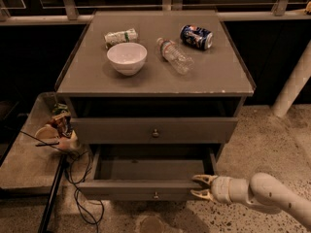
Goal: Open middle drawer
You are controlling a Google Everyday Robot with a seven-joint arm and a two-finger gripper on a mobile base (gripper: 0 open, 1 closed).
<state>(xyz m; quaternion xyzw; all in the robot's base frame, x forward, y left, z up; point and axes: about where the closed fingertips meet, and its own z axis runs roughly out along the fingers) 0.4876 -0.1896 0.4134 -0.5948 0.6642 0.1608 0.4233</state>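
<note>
Grey wooden middle drawer (pixel 126 188) stands pulled out below the upper drawer (pixel 194 130). The gripper (pixel 200 187) sits at the right end of its front panel, fingers (pixel 204 179) spread apart. The panel's long axis runs left-right; its knob (pixel 155 195) lies left of the fingers.

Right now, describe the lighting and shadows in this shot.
Camera view: the cabinet top is evenly lit; its overhang shadows the slot beneath; the middle drawer is dim inside; the gripper, at that drawer's right front corner, is brightly lit.
</note>
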